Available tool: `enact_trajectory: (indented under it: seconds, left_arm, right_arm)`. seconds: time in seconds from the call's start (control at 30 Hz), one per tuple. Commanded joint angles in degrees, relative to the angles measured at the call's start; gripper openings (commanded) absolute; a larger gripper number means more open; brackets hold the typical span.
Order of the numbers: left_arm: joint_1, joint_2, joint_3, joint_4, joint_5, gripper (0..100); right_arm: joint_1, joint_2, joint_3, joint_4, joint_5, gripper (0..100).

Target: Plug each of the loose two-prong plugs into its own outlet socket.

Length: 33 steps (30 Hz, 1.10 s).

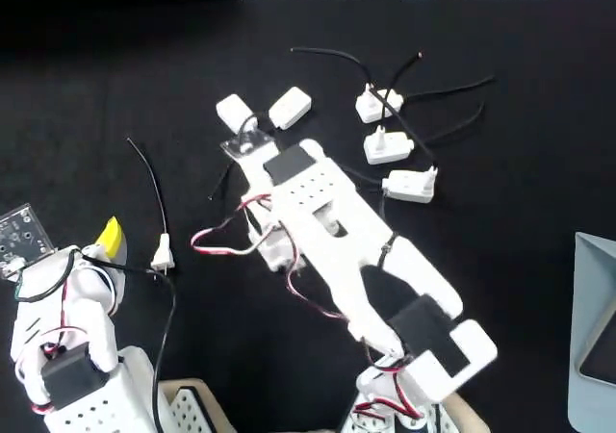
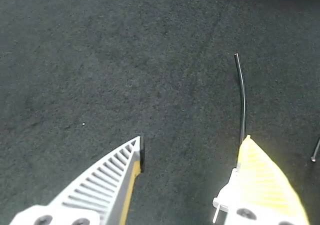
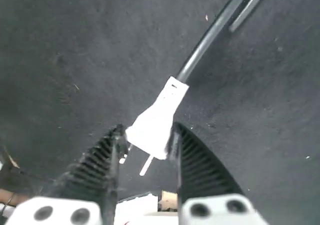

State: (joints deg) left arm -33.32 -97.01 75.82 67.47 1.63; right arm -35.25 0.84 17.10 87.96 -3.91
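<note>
Clamping my right hand [image 3: 148, 129] on one plug [image 3: 157, 121] by its body, prongs bare for a free socket [image 1: 290, 107] nearby; my left hand [image 2: 194, 142] hangs open beside a second plug [image 2: 226, 197] on the desk [image 2: 100, 60].

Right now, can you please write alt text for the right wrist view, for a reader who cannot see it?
The right gripper holds a white plug, with its two prongs pointing back toward the wrist. The black cord of the plug runs away over the black table.
</note>
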Motion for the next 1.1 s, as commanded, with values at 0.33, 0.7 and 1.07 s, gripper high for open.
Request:
enact_trajectory:
  seconds: [0.33,0.7,1.07]
  left_arm:
    - [-0.5,-0.2,-0.9,-1.3,0.4,31]
    - [-0.5,-0.2,-0.9,-1.4,0.4,31]
    - [-0.5,-0.2,1.6,-4.7,0.4,31]
  right_arm:
    - [4.7,-4.6,-2.3,4.0,0.2,13.5]
    - [10.6,-17.5,15.2,-8.3,0.1,13.5]
    - [10.3,-18.9,28.7,-25.9,-4.0,13.8]
